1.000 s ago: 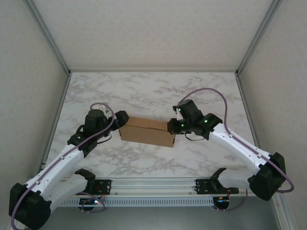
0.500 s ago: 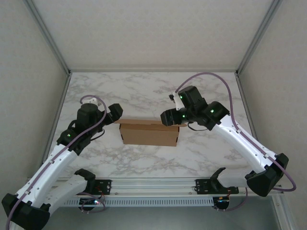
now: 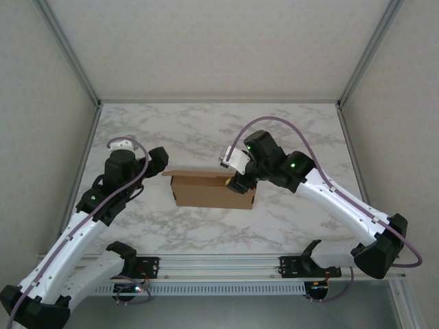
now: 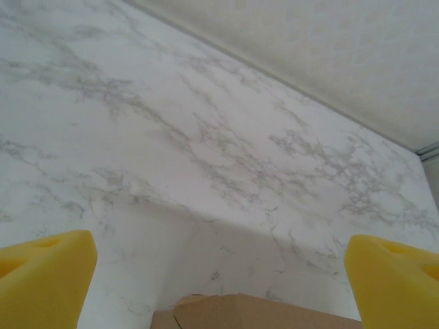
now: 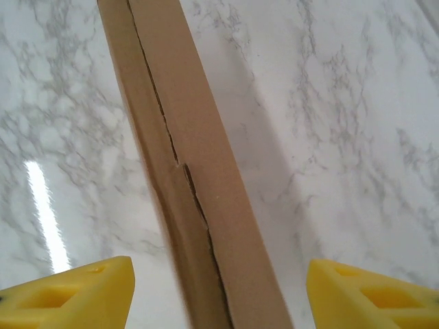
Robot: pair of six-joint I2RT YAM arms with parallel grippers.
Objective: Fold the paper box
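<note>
Roughly at the middle of the top view, the paper box sits on the marble table, plain brown, with its long side running left to right and its right end a little lower in the frame. A thin edge of cardboard juts out past its upper left corner. The left gripper hangs just up and left of that corner; whether it touches the cardboard cannot be told from above. In the left wrist view its two yellow pads stand far apart at the lower corners of the frame, jaws wide, with bare marble between them and a strip of the box at the bottom edge, slightly right of centre. The right gripper is over the upper right part of the box, its arm reaching in from the lower right of the top view with a purple cable arching above it. In the right wrist view the box runs as a narrow brown band from the upper left down to the bottom centre, a slit running along it, and it lies between that gripper's yellow fingertips, which are spread at the lower corners with marble showing on either side of the cardboard, so these jaws are apart and not clamped on it.
</note>
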